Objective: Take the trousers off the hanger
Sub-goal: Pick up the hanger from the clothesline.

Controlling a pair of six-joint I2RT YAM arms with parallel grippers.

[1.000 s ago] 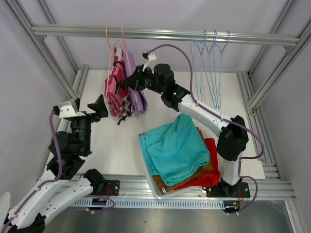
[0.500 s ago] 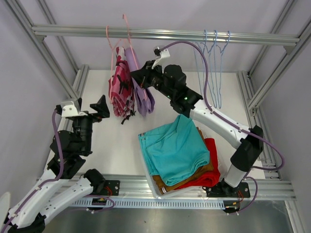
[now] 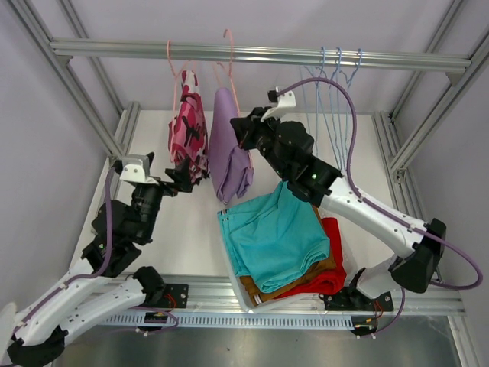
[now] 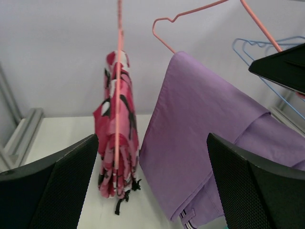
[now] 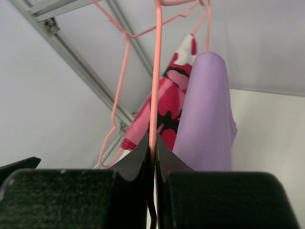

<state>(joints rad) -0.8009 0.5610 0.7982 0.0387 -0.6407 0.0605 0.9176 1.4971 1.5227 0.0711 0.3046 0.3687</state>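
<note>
Right hand (image 3: pixel 238 131), clenched on the pink hanger (image 3: pixel 229 57), has swung the lilac trousers (image 3: pixel 229 157) clear of the camouflage pair (image 3: pixel 189 126). They still hang draped on the hanger. Left hand (image 3: pixel 182 176), released wide, has advanced; judged ready to pull them off.

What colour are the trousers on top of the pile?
The trousers are teal, clearest in the top view.

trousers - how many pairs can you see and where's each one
5. Pink camouflage pair hangs from the rail at the back; lilac pair on a pink hanger right of it; teal, mustard-brown and red lie stacked front right, teal on top. More may hide in the stack.
</note>
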